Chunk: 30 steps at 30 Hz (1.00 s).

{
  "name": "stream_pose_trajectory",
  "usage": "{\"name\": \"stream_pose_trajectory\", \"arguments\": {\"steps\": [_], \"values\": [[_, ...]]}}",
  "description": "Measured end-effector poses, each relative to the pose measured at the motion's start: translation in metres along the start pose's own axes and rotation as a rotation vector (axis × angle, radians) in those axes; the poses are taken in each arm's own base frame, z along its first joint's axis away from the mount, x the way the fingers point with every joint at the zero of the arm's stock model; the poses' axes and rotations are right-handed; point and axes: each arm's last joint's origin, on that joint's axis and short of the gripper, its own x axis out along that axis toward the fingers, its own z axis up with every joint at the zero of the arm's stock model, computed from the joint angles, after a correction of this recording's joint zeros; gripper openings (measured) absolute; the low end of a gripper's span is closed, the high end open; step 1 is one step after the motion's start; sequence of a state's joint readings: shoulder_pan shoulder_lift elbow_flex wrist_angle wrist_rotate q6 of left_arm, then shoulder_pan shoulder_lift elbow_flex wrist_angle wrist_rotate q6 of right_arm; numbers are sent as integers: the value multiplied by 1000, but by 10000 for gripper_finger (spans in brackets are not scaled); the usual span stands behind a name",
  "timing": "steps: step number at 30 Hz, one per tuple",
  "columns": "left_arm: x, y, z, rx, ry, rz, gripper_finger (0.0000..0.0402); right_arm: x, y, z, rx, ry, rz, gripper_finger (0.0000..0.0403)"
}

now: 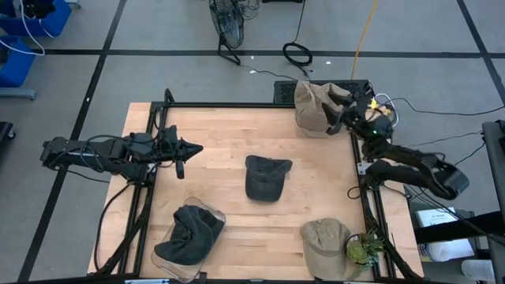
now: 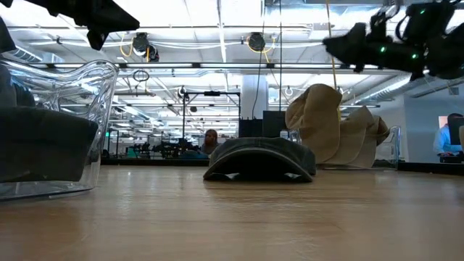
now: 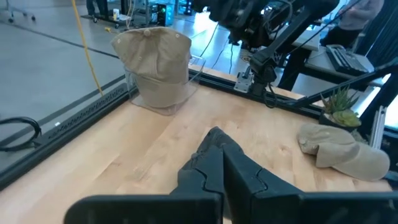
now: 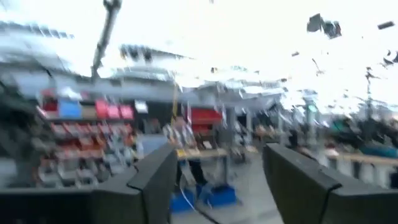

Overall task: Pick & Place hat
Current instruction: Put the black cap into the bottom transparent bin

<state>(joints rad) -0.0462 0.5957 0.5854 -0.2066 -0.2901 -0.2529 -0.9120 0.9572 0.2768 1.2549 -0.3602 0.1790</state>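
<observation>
A dark grey cap (image 1: pixel 267 177) (image 2: pixel 261 157) lies flat in the middle of the table. A tan hat (image 1: pixel 314 106) (image 3: pixel 155 59) sits in a clear bin at the far right corner. My right gripper (image 1: pixel 338 110) (image 4: pixel 217 158) hangs open above that hat, raised clear of it in the low view (image 2: pixel 346 43). My left gripper (image 1: pixel 196 148) (image 3: pixel 214 133) is shut and empty, hovering over the table's left side and pointing toward the centre. Another tan hat (image 1: pixel 325 246) (image 3: pixel 342 149) rests on the table at the near right.
A clear bin (image 1: pixel 167 254) (image 2: pixel 94 109) holding a dark hat (image 1: pixel 189 234) stands at the near left. A small potted plant (image 1: pixel 364 249) (image 3: pixel 341 109) sits at the near right corner. A black frame rail (image 1: pixel 237 105) borders the table.
</observation>
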Motion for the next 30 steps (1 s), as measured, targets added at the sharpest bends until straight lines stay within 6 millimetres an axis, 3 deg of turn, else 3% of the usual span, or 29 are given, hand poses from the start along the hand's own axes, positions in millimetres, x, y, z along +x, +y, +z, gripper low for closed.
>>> {"name": "stream_pose_trajectory", "arguments": {"steps": [6,10,15,19,24,30], "values": [[0,0,0,77,3,-6,7,10,28,28,122,-42,144,100],[0,-1,-1,97,13,-25,3,41,54,41,166,158,218,16],[0,0,-3,116,33,-21,6,79,97,51,126,461,218,12],[0,0,-4,127,43,-20,5,95,132,44,125,745,260,2],[6,-3,-7,134,87,-87,3,87,163,27,226,1156,193,1],[29,-15,-12,139,202,-147,3,63,182,9,350,1451,31,1]]}}
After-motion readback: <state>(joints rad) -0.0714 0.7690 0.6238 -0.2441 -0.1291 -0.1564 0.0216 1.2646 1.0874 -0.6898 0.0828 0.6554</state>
